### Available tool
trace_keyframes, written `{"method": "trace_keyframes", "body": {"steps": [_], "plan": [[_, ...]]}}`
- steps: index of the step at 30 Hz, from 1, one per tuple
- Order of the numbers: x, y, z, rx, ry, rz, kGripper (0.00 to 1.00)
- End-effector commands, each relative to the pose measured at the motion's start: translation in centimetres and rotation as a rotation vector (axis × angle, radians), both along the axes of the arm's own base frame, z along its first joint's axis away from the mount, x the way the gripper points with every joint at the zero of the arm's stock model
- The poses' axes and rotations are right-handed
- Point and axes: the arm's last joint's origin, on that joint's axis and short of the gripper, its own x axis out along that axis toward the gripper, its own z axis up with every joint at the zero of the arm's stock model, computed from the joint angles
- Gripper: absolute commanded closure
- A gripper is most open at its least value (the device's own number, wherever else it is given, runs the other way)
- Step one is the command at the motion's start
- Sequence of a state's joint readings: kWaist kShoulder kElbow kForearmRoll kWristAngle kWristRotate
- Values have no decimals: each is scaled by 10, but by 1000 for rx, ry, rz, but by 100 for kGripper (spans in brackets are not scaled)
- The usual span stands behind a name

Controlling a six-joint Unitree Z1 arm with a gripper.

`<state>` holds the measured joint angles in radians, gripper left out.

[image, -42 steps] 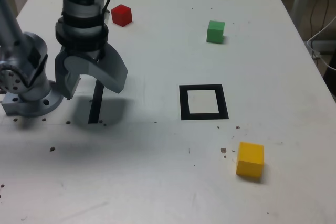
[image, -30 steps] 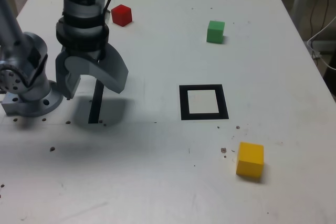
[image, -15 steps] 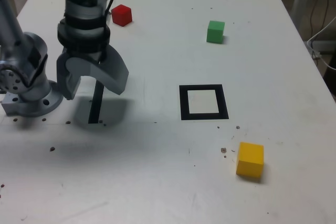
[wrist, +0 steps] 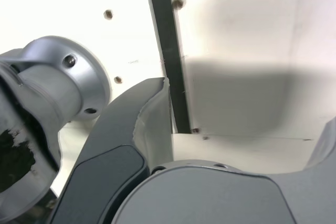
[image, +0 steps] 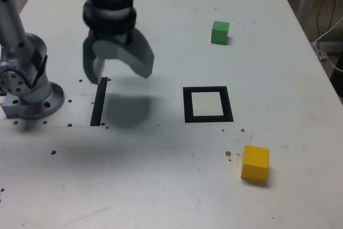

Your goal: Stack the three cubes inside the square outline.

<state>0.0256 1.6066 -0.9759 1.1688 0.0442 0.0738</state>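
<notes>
The table (image: pixel 177 36) is plain white, speckled with small dark flecks. The outline (image: pixel 208 104) is a thick black border around a white centre. One cube (image: pixel 220 32) is solid green, another cube (image: pixel 255 163) solid yellow. A straight black strip (wrist: pixel 170 59) lies on the white surface. The gripper (image: pixel 119 68) is matte grey with black bands above, and the arm base (image: pixel 27 87) is silvery grey.
</notes>
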Motion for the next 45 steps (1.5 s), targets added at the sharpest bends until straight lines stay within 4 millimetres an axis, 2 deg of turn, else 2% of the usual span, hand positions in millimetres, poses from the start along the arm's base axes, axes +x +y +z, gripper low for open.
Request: {"method": "trace_keyframes", "body": {"steps": [1,10,24,34,45], "plan": [[3,15,1,2,2,26,0],[7,76,3,5,24,105,0],[-8,165,6,21,29,339,0],[-20,209,4,24,22,484,0],[-25,252,-11,10,40,585,0]]}}
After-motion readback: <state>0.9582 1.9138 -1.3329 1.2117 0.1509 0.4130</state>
